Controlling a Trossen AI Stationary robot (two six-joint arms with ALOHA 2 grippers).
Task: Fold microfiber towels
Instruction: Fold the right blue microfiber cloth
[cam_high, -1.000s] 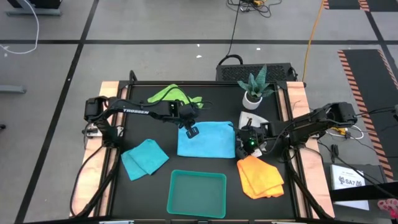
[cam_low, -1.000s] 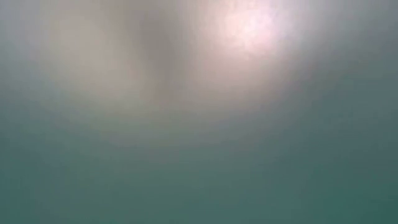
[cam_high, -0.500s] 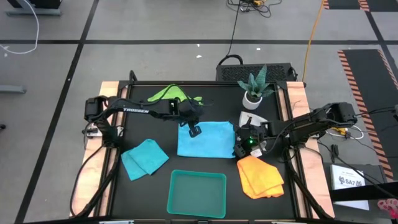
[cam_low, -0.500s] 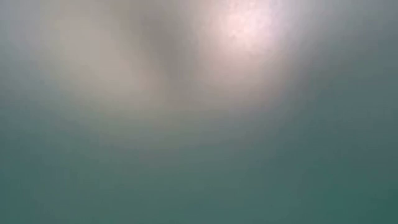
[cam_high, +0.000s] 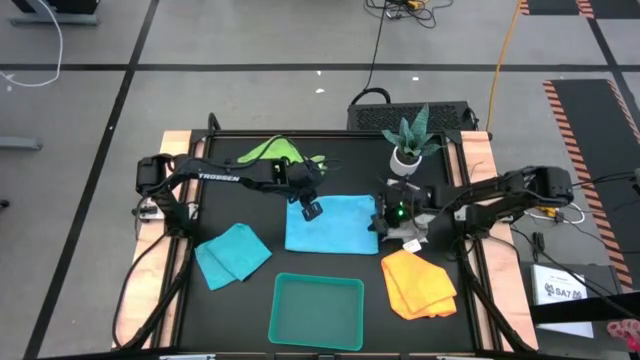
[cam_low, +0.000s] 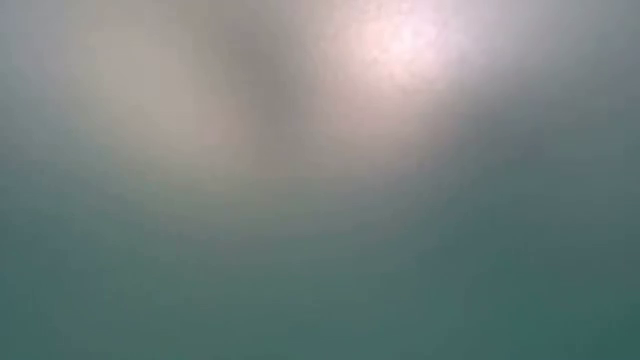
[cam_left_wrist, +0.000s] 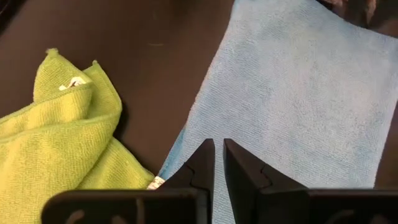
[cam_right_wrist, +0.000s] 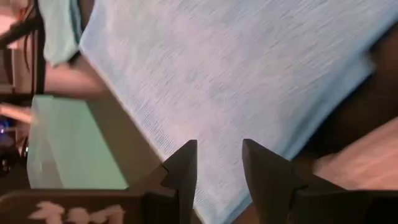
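Black surface (cam_high: 330, 270) is carrying a spread blue towel (cam_high: 335, 225). Left fingers (cam_left_wrist: 202, 163) are hovering shut above its corner beside the green towel (cam_left_wrist: 56, 137). Right fingers (cam_right_wrist: 264, 171) are standing parted over the opposite edge.

Even, bright light is falling from above in the high view, and the black table top (cam_high: 330, 160) is giving only soft, short shadows under the dark arms. The low view is showing nothing sharp: a grey-green haze is filling it, with one pale glowing patch near its upper right. The left wrist view is staying crisp on the spread light blue microfiber towel (cam_left_wrist: 298, 93). The right wrist view is looking smeared by motion blur.
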